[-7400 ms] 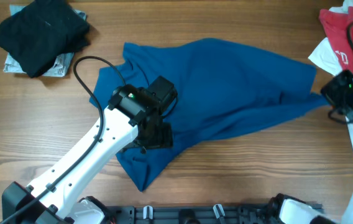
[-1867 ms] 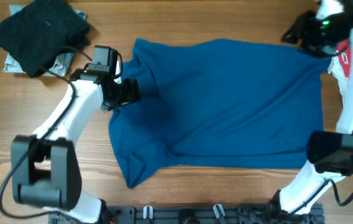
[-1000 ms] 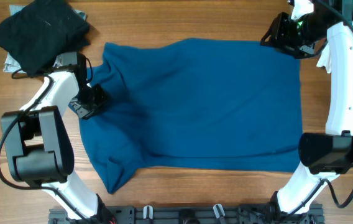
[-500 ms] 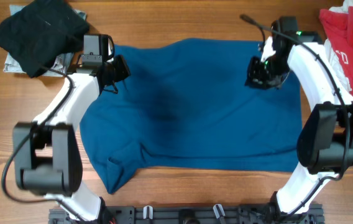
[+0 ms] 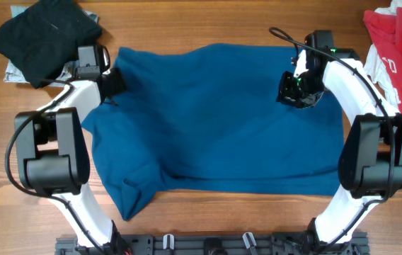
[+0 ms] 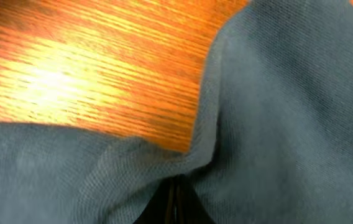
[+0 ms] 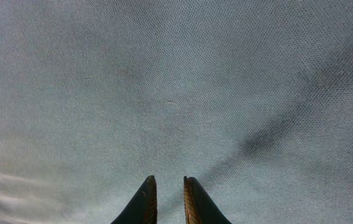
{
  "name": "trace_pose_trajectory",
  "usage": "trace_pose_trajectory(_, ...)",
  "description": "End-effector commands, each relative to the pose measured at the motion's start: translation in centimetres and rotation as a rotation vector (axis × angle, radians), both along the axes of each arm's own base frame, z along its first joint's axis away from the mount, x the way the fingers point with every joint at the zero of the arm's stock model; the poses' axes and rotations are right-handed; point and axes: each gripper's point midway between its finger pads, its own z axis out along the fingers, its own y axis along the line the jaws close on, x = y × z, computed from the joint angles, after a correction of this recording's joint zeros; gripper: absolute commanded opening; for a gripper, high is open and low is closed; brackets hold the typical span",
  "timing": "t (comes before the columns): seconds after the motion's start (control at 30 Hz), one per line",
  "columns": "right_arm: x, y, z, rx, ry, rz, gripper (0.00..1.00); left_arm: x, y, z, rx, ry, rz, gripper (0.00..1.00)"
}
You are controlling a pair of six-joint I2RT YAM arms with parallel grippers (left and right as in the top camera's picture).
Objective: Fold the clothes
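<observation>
The clothes, a royal-blue shirt, lie spread wide across the middle of the table. My left gripper sits at the shirt's upper left corner. In the left wrist view it is shut on a gathered fold of the blue fabric, with bare wood beyond. My right gripper hovers over the shirt's upper right area. In the right wrist view its jaws stand a narrow gap apart over flat fabric, and nothing lies between them.
A black garment lies at the back left on a grey patterned cloth. A red-and-white garment lies at the back right. The shirt's front left corner is bunched. A black rail runs along the front edge.
The right gripper left the shirt's top right corner, moved inward over the fabric and opened its jaws slightly. The left gripper moved up to the upper left corner.
</observation>
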Motion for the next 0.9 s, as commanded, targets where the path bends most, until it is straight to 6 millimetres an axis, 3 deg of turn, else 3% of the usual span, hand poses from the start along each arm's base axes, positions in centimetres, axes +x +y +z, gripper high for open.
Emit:
trace_pose_trajectory(0.0,0.5,-1.0,-0.1,-0.060,-0.023,-0.018,0.15,-2.6,4.8,-3.8,0.118,0.121,0.094,0.08)
trace_pose_trajectory(0.1,2.0,-3.1,-0.2,-0.168,-0.074,-0.086,0.17,-3.4,6.2,-3.8,0.169,0.149,0.139,0.08)
trace_pose_trajectory(0.17,2.7,-3.3,0.0,-0.166,-0.102,-0.092,0.20,-3.6,6.4,-3.4,0.182,0.155,0.136,0.16)
trace_pose_trajectory(0.23,4.1,-3.2,0.4,-0.163,-0.161,-0.092,0.22,-2.4,4.9,-1.4,0.145,0.092,0.102,0.27)
trace_pose_trajectory(0.27,5.3,-3.2,0.9,-0.160,-0.213,-0.094,0.21,-1.6,4.3,0.0,0.137,0.051,0.088,0.27)
trace_pose_trajectory(0.33,7.6,-3.2,2.2,-0.157,-0.308,-0.102,0.11,0.1,2.7,3.5,0.140,-0.051,0.058,0.21)
trace_pose_trajectory(0.37,9.4,-3.2,3.5,-0.154,-0.383,-0.105,0.04,1.2,1.7,5.1,0.141,-0.107,0.039,0.09)
trace_pose_trajectory(0.4,10.5,-3.3,4.4,-0.156,-0.435,-0.100,0.04,1.9,0.9,5.6,0.139,-0.138,0.024,0.04)
trace_pose_trajectory(0.47,12.7,-4.3,5.6,-0.202,-0.533,-0.120,0.04,2.9,-2.3,6.3,0.079,-0.188,-0.055,0.04)
trace_pose_trajectory(0.6,14.9,-6.8,3.9,-0.225,-0.579,-0.174,0.04,4.4,-6.0,7.8,0.073,-0.282,-0.119,0.04)
trace_pose_trajectory(0.7,16.5,-7.6,2.5,-0.229,-0.622,-0.188,0.06,5.3,-6.2,8.0,0.070,-0.324,-0.115,0.04)
trace_pose_trajectory(0.87,17.4,-8.2,-0.3,-0.260,-0.620,-0.203,0.09,5.8,-5.9,5.9,0.085,-0.312,-0.104,0.04)
